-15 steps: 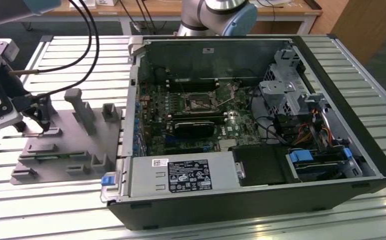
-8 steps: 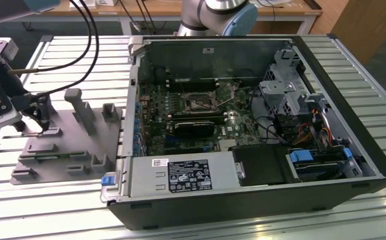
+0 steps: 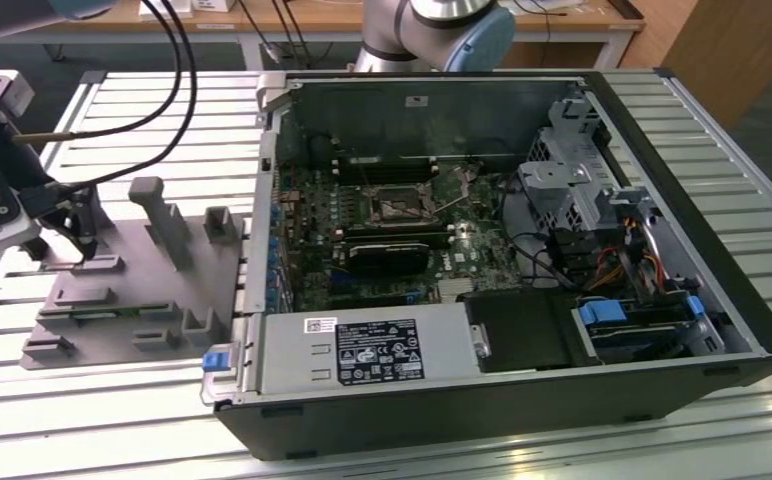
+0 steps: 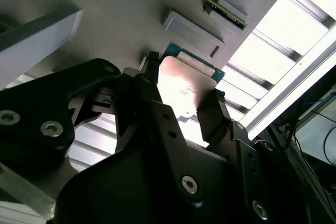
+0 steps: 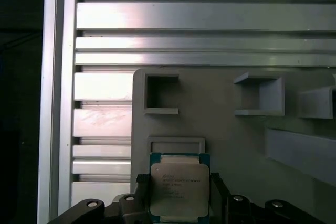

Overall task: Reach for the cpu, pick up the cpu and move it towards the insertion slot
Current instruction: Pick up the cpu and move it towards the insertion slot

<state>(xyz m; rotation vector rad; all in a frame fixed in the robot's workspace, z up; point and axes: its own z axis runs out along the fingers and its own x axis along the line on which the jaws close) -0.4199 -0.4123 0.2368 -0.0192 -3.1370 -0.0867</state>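
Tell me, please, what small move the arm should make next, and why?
Probably a short straight lift. The tool is shut on the cpu just above the grey fixture, and the fixture's upright posts and the case wall stand between it and the insertion slot toward the exterior view's right, so height should come before sideways travel.

Grey plastic fixture (image 3: 133, 290) with upright posts lies flat on slatted metal table (image 3: 39, 400), at nine o'clock of open computer case (image 3: 493, 420). Labelled power supply (image 3: 359, 355) at case's seven o'clock.
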